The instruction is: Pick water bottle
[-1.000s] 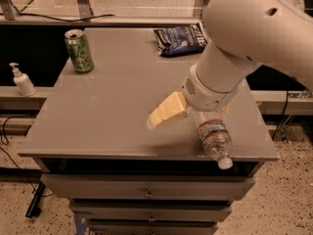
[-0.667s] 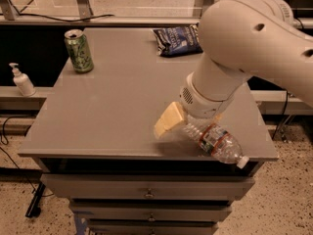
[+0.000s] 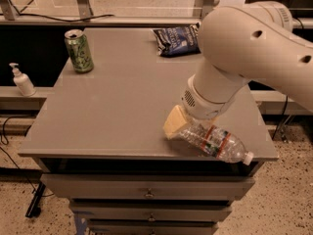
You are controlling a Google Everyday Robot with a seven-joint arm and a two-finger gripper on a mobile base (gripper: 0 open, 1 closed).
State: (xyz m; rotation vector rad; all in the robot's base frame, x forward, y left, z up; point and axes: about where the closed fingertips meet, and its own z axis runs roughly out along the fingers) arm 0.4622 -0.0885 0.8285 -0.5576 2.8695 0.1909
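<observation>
Clear ribbed plastic water bottle (image 3: pixel 215 142) with a white cap lay on its side near the front right edge of the grey tabletop (image 3: pixel 112 106). The cream claw (image 3: pixel 177 126) sat at its base end; it was partly open and closing. Judged step: grasping; next, a firm hold before lifting. Behind stood a green drink can (image 3: pixel 79 50).

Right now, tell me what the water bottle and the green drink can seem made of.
Water bottle: clear ribbed plastic, glossy; the table shows through it. Green drink can: likely metal, with a shiny rim and printed wall. The end effector sits at the bottle's base end.
</observation>
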